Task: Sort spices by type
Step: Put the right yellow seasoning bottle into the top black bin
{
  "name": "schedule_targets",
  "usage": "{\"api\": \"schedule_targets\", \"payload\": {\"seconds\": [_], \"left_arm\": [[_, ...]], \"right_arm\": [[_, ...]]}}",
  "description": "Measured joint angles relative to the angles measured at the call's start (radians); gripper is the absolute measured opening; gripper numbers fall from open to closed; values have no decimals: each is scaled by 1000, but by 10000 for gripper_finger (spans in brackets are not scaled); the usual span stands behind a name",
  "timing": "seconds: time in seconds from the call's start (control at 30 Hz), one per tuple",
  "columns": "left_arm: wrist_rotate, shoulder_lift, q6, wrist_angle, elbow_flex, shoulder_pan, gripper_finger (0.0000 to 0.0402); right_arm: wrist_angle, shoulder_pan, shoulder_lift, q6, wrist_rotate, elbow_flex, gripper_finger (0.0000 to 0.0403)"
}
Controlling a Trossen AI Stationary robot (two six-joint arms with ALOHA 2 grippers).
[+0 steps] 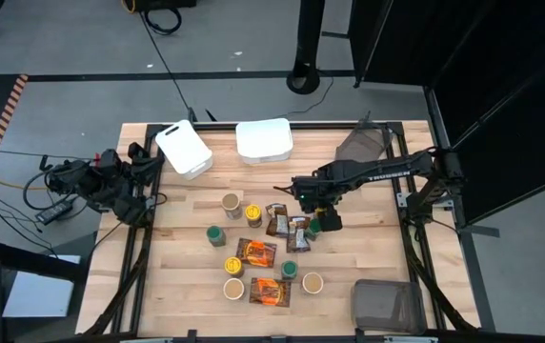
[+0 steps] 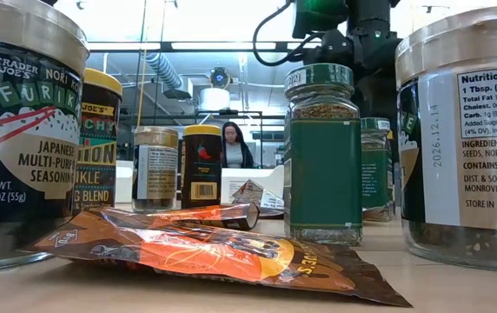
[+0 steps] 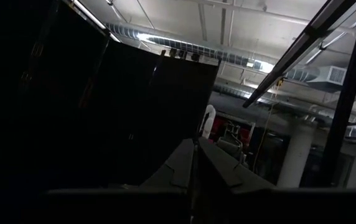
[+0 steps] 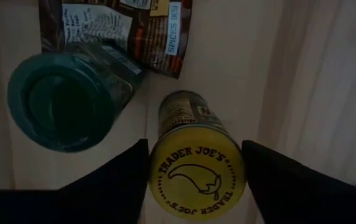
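Two dark fingers point(image 4: 271, 186) of right gripper point(image 4: 196, 180) spread, straddling round yellow-lidded jar point(image 4: 196, 177), printed lid

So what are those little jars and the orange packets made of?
The jars look like clear glass or hard plastic: the seasoning shows through the walls. Their lids seem to be moulded plastic, and one carries printed lettering. The packets look like glossy foil or film, crinkled and catching the light.
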Motion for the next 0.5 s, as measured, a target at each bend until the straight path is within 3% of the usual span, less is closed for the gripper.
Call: {"api": "schedule_targets", "payload": {"seconds": [0.33, 0.5], "left_arm": [[0, 0, -4, -24, 0, 0, 26], [0, 0, -4, -19, 0, 0, 26]], "right_arm": [[-8, -4, -2, 33, 0, 0, 184], [-10, -4, 0, 56, 1, 0, 125]]}}
